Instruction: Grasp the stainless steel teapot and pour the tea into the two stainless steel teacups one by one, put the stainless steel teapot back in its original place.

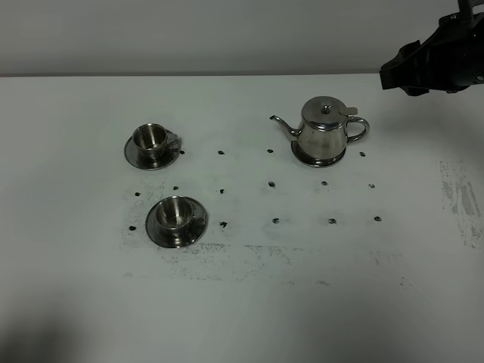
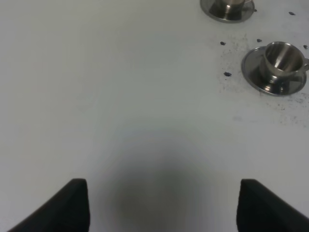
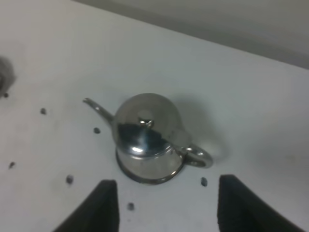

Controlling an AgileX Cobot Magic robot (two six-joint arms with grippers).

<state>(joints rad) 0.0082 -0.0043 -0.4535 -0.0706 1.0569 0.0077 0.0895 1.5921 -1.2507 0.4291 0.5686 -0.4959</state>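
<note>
The stainless steel teapot (image 1: pixel 324 130) stands upright on its round saucer (image 1: pixel 301 156) at the back right, spout pointing left, handle right. It also shows in the right wrist view (image 3: pixel 145 135), lid on. My right gripper (image 3: pixel 166 205) is open and empty, above and apart from the teapot on its handle side; its arm (image 1: pixel 431 64) is at the top right. Two stainless steel teacups (image 1: pixel 150 138) (image 1: pixel 174 213) sit on saucers at the left. My left gripper (image 2: pixel 161 205) is open and empty over bare table, with both teacups (image 2: pixel 282 60) ahead of it. No tea shows.
Small black dots (image 1: pixel 272 184) mark a grid across the white table (image 1: pixel 302 302). Scuffed grey patches (image 1: pixel 457 197) lie at the right and below the near cup. The table's far edge (image 1: pixel 227 74) meets a grey wall.
</note>
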